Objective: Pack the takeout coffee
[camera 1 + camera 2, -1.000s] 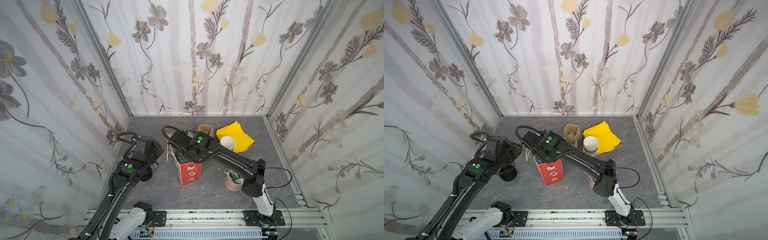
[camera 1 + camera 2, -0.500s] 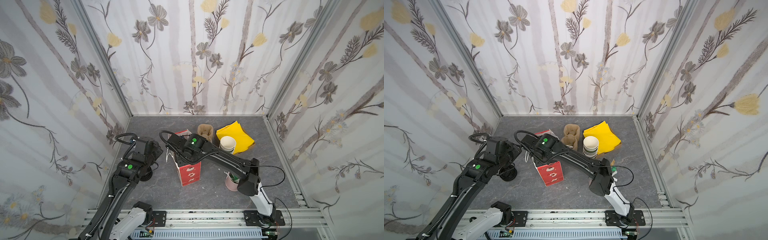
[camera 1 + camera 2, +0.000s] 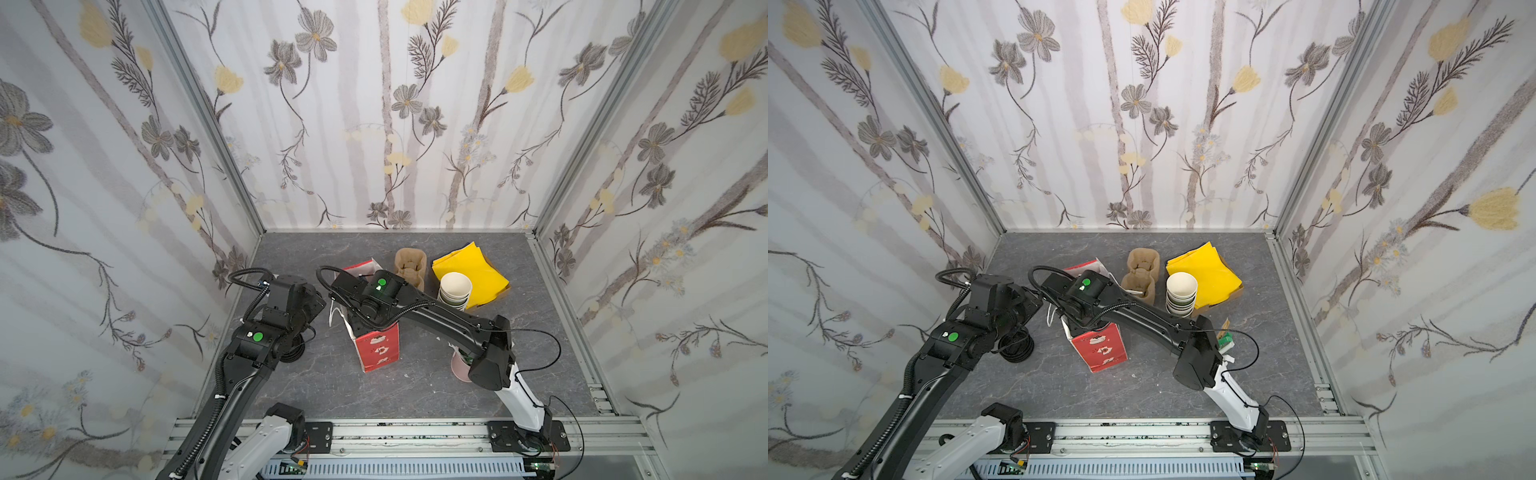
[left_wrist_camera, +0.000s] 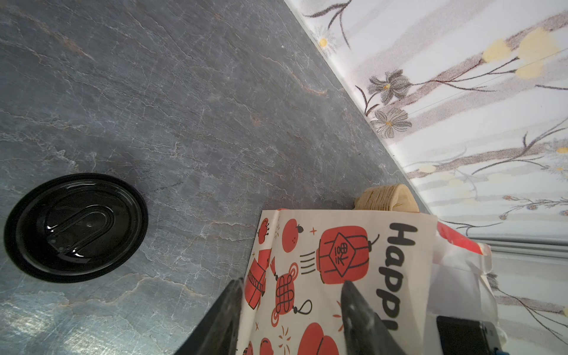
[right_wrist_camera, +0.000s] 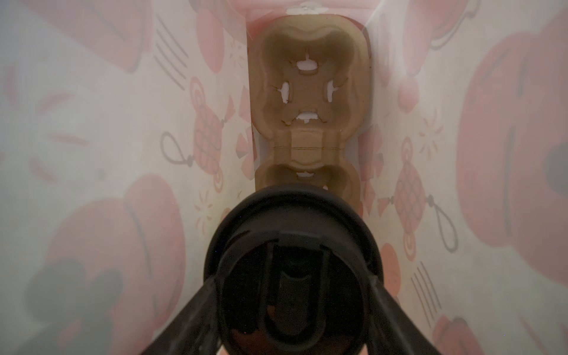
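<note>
Inside the paper bag [image 3: 378, 349] now: the right gripper [image 5: 292, 276] is reaching down through the bag's mouth, and its jaws are clamping the takeout coffee [image 5: 292, 233] by the sides, just under the black sip lid. So the coffee is sitting in that grip, inside the bag and upright as far as the wrist view shows. It is directly over the cup carrier [image 5: 307, 76] lying on the bag's floor. The lid is covering most of the well nearer the gripper, and the far well is lying empty. Whether the cup's base is already touching the carrier, I cannot tell; the lid is hiding it.

In both top views the left gripper [image 4: 292, 289] is standing at nine o'clock of the bag, jaws about half apart, with the printed side of the bag showing between them. Nothing appears pinched. A stack of black lids [image 4: 75, 227] is standing on the table at about eight o'clock of the bag.

By my reading this is the placing step, nearly done. The next move is calling for a straight drop into the near well. After that the jaws need to open just enough to clear the lid, and the gripper needs to rise vertically so the fingers do not drag the bag's thin walls or tip the cup.
</note>
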Controlling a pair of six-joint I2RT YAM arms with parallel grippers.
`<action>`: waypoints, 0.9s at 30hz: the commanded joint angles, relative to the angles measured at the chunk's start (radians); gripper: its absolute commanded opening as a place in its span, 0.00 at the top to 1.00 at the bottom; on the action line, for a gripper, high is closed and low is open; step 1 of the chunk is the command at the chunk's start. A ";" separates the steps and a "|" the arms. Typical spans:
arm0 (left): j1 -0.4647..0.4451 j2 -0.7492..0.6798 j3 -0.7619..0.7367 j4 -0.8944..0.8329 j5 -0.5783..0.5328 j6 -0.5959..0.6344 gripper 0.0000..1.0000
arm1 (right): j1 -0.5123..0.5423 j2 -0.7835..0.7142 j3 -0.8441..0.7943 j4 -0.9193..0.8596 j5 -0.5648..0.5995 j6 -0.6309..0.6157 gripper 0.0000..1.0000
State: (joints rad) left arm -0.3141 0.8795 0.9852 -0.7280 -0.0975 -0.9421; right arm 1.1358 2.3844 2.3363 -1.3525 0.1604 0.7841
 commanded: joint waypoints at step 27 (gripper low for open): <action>0.043 -0.031 -0.080 0.163 0.256 0.045 0.43 | -0.004 0.047 -0.031 0.039 -0.051 -0.006 0.45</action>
State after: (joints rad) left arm -0.2741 0.8528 0.9081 -0.5961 0.1581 -0.8936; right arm 1.1309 2.4294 2.3161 -1.3170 0.1383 0.7757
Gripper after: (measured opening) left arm 0.571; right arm 0.630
